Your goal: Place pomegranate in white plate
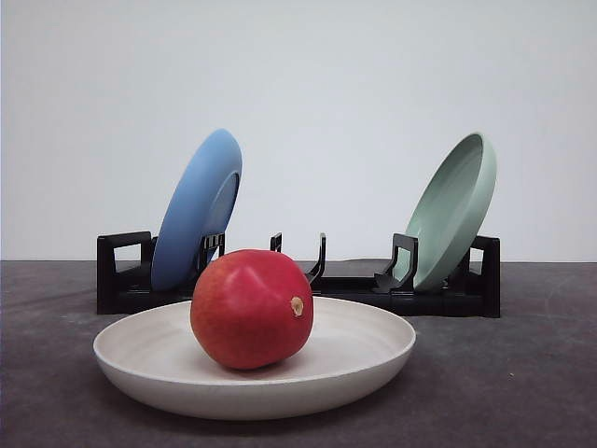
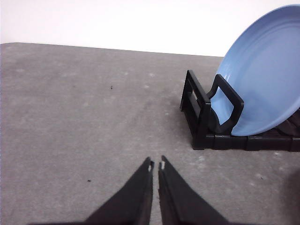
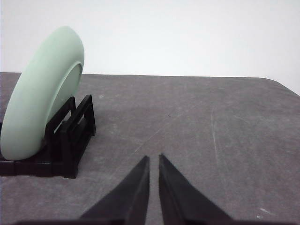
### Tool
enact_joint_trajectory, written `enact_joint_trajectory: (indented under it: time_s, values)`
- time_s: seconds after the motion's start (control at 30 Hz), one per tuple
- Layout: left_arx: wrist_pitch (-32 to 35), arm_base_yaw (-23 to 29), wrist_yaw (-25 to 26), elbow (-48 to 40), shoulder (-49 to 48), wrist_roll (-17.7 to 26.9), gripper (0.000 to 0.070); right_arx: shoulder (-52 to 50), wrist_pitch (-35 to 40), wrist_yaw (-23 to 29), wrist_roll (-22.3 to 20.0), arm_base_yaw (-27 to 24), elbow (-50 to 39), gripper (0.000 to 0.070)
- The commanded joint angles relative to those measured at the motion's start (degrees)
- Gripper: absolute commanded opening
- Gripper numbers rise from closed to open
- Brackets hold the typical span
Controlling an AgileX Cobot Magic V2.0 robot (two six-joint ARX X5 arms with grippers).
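Grey tabletop (image 1: 522,373) | pomegranate (image 1: 250,308) resting in white plate (image 1: 373,359) | left tool (image 2: 156,165), right tool (image 3: 153,159): closed, empty

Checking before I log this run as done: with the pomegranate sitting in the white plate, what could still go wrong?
The pomegranate is round and rests near the centre of the shallow white plate, so a bump might roll it toward the rim. The blue plate and pale green plate lean in the black rack; a knock could tip them.
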Motion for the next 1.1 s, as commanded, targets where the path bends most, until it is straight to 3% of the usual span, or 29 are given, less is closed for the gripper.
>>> enact_joint_trajectory:
  time_s: [0.0, 1.07]
  values:
    - [0.6, 0.0, -0.2, -0.5, -0.1, 0.8, 0.0000, 0.1, 0.6, 0.1, -0.4, 0.0, -0.2, 0.0031]
    - [0.6, 0.0, -0.2, -0.5, -0.1, 0.8, 0.0000, 0.1, 0.6, 0.1, -0.4, 0.0, -0.2, 0.0031]
